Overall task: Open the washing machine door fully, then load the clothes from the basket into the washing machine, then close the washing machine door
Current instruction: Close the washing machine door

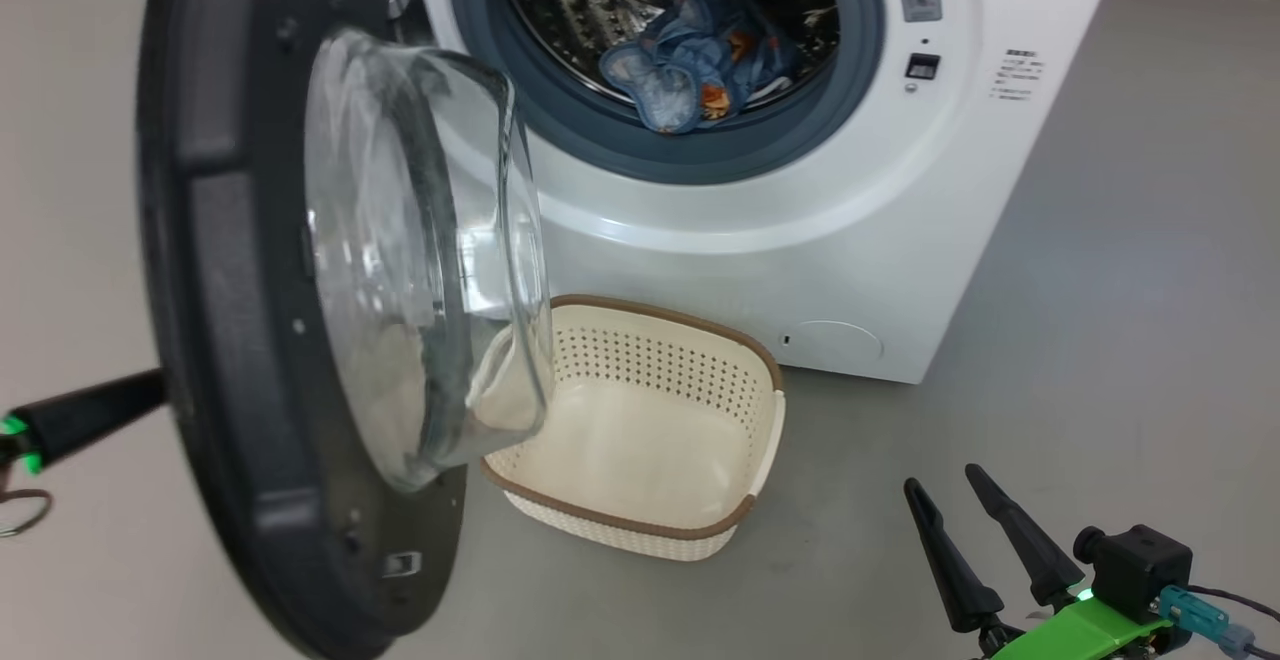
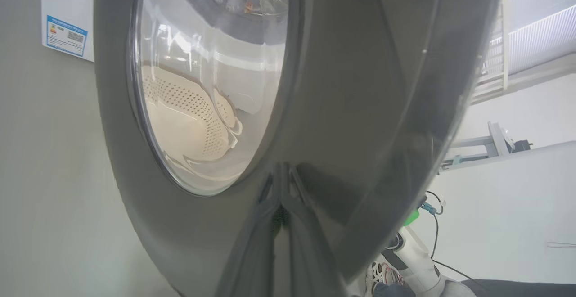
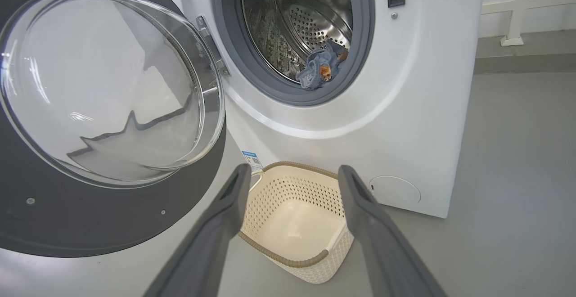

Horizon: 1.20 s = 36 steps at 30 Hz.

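The washing machine (image 1: 850, 240) stands with its round black door (image 1: 230, 340) swung out to the left, its glass porthole (image 1: 420, 240) bulging toward the drum. Blue printed clothes (image 1: 700, 65) lie at the front of the steel drum, also seen in the right wrist view (image 3: 321, 65). The cream basket (image 1: 660, 360) sits on the floor below the opening, with nothing inside it. My left gripper (image 2: 281, 182) is shut, its tips against the door's glossy outer face (image 2: 360, 108). My right gripper (image 1: 942, 478) stands open at the lower right, above the floor and apart from the basket (image 3: 292, 193).
Grey floor (image 1: 1100, 340) spreads to the right of the machine. A small round flap (image 1: 835, 340) sits low on its front, a blue label sticker (image 3: 252, 158) beside the basket. The left wrist view shows a shoe (image 2: 382, 274) and a cable behind the door.
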Motion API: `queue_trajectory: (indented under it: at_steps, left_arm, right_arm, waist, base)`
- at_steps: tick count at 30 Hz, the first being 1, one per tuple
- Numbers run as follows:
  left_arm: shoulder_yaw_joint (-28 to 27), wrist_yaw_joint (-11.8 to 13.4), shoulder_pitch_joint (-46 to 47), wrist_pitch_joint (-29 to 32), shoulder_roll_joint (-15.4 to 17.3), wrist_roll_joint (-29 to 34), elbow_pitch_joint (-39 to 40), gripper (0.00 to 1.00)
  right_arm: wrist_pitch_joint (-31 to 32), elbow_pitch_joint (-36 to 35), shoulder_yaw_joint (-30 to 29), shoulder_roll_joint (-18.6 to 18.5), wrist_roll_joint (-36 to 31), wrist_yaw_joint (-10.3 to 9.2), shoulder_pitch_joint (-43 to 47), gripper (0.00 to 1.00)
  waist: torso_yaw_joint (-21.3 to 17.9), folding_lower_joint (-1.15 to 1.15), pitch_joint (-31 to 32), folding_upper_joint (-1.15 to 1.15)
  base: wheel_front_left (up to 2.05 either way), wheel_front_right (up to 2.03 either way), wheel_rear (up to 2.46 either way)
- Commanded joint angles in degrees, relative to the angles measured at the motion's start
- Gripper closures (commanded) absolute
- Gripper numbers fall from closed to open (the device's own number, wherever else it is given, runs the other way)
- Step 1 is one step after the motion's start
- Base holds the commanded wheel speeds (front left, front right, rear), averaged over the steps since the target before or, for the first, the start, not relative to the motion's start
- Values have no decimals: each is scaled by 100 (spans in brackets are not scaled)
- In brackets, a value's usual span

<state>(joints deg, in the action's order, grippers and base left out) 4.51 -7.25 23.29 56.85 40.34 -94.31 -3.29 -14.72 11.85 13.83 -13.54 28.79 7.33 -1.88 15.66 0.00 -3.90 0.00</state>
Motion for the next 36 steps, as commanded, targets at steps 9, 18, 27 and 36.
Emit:
queue_trajectory:
  at_steps: [9, 18, 27, 36]
  left_arm:
    - [61, -24, 457, 12, -362, 46, 556, 100]
    - [232, -24, 742, -273, -857, 294, 570, 100]
    - [282, -24, 1019, -581, -1184, 479, 462, 100]
    - [149, -24, 627, -823, -1128, 568, 556, 100]
  right_arm:
    - [-28, -197, -97, -13, -79, 16, 25, 0]
    - [-28, -231, -233, -11, -94, 16, 57, 0]
    - [-28, -250, -340, 8, -102, 16, 55, 0]
    - [-28, -242, -333, 37, -113, 16, 59, 0]
  waist:
    - [-722, 0, -16, 0]
    - [-1322, 0, -63, 0]
    - [-1456, 0, -112, 0]
    - [-1228, 0, -28, 0]
  base:
    - [0, 0, 0]
    - [0, 0, 0]
    - [0, 0, 0]
    - [0, 0, 0]
